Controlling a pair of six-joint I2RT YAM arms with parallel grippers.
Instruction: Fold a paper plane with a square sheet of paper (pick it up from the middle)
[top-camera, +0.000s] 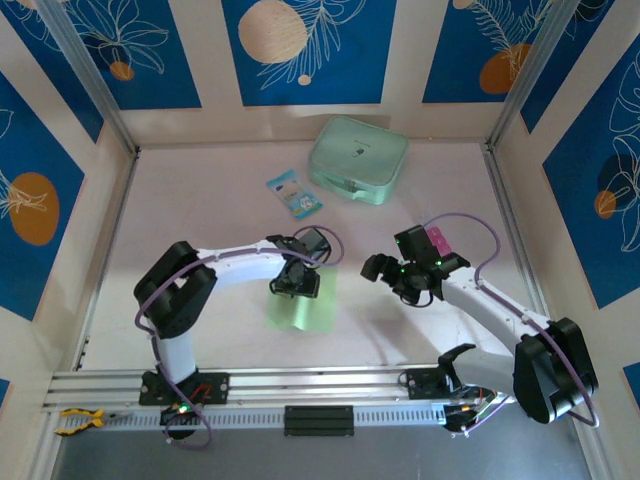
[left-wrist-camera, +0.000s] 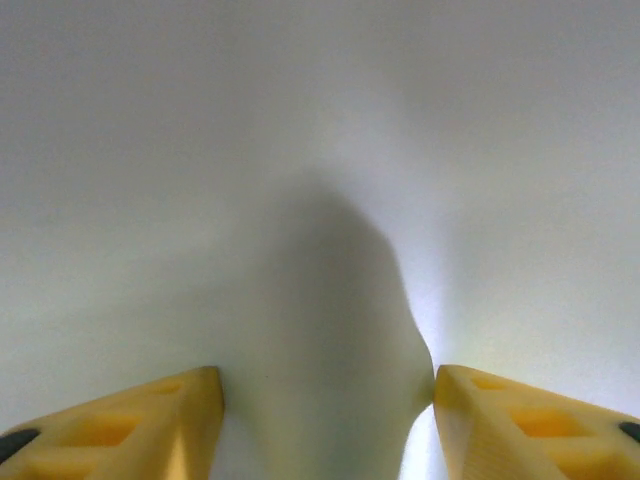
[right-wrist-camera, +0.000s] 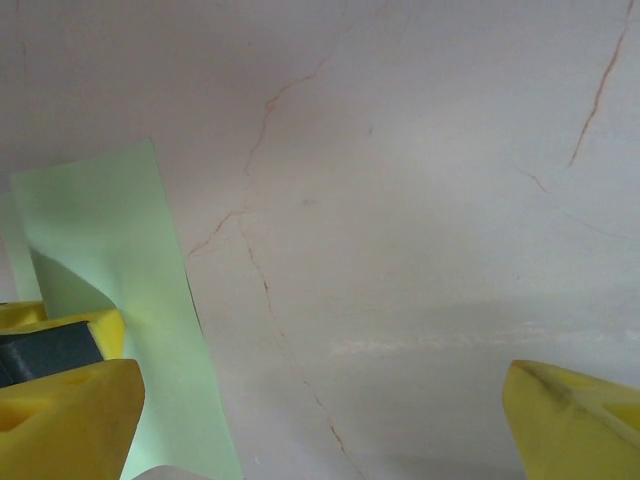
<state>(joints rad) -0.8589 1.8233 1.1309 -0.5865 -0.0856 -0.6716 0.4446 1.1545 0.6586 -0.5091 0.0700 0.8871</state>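
Note:
The square sheet of paper (top-camera: 303, 312) is pale green and lies on the table in front of the arms. My left gripper (top-camera: 296, 285) is closing on the sheet's middle. In the left wrist view the paper (left-wrist-camera: 320, 300) humps up into a ridge between the yellow fingertips (left-wrist-camera: 150, 425), touching both, so the left gripper (left-wrist-camera: 328, 400) is pinched on it. My right gripper (top-camera: 385, 268) hovers to the right of the sheet, jaws wide apart. In the right wrist view the right gripper (right-wrist-camera: 325, 420) has bare table between its fingers, and the paper's edge (right-wrist-camera: 110, 250) lies to the left.
A thick mint-green zip case (top-camera: 358, 158) sits at the back of the table, with a small blue-and-white packet (top-camera: 294, 193) to its left. An aluminium rail (top-camera: 300, 385) runs along the near edge. Patterned walls enclose the other three sides.

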